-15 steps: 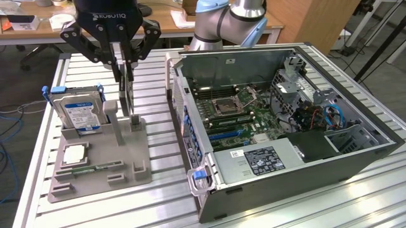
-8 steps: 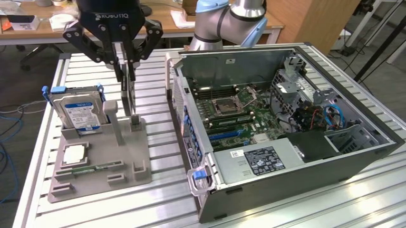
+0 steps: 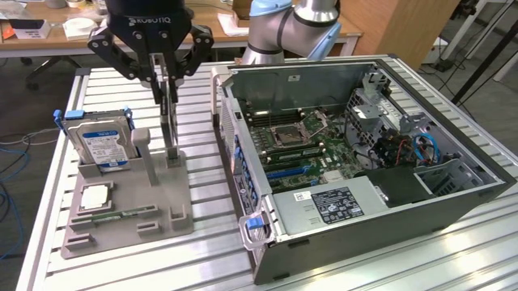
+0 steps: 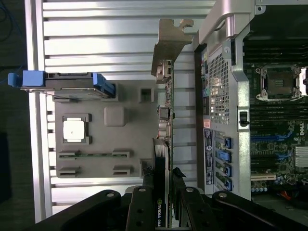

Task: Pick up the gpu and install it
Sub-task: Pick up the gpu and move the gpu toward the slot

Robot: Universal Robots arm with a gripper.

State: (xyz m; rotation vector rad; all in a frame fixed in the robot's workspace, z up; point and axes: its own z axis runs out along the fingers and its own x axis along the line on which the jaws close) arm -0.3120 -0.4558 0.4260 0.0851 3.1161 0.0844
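Note:
The gpu hangs on edge above the grey holder, a thin dark card seen edge-on. In the wrist view the gpu runs lengthwise, its silver bracket at the end away from the camera. My gripper hangs straight over the card with its fingers drawn in on the upper edge. The wrist view shows the gripper with black fingers pressed to both faces of the card. The card's lower edge is clear of the holder.
The holder carries a silver hard drive with blue rails, a square processor and a narrow memory stick. The open computer case lies at the exterior view's right, with the motherboard exposed. Everything rests on a slatted aluminium table.

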